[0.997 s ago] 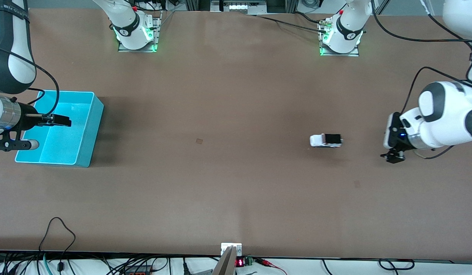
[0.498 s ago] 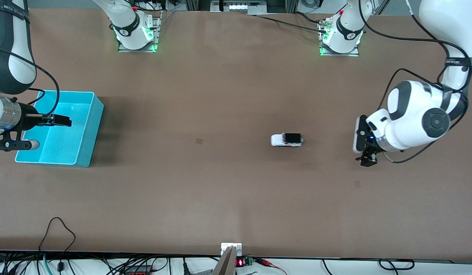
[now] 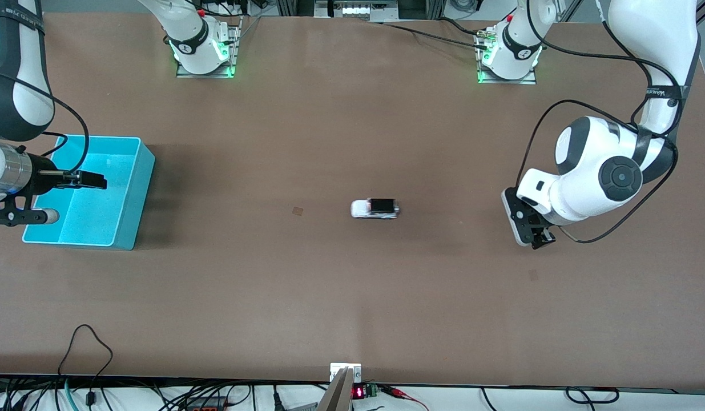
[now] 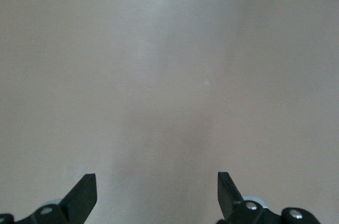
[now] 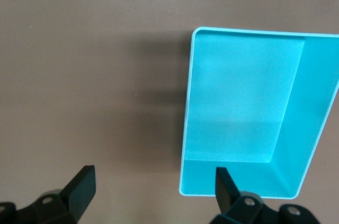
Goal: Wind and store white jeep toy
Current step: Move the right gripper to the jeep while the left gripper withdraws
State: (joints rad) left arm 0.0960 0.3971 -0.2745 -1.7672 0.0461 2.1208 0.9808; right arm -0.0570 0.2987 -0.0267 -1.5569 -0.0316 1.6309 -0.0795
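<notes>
The white jeep toy (image 3: 375,208), small with a black roof panel, stands on the brown table near its middle, free of both grippers. My left gripper (image 3: 539,238) is open and empty, high over the table toward the left arm's end, well apart from the jeep. Its wrist view shows only bare table between the open fingers (image 4: 157,192). My right gripper (image 3: 93,180) is open and empty, and waits over the turquoise bin (image 3: 142,171) at the right arm's end. The bin's wall (image 5: 312,118) shows in the right wrist view, with the gripper (image 5: 153,187) partly over its edge. The bin is empty.
A small dark square mark (image 3: 297,210) lies on the table between the jeep and the bin. Cables run along the table edge nearest the front camera (image 3: 89,342). The arms' bases (image 3: 204,48) stand at the farthest edge.
The jeep has rolled along the table from near the left gripper toward the bin. My left arm has moved the same way after it. The right arm has not moved.
</notes>
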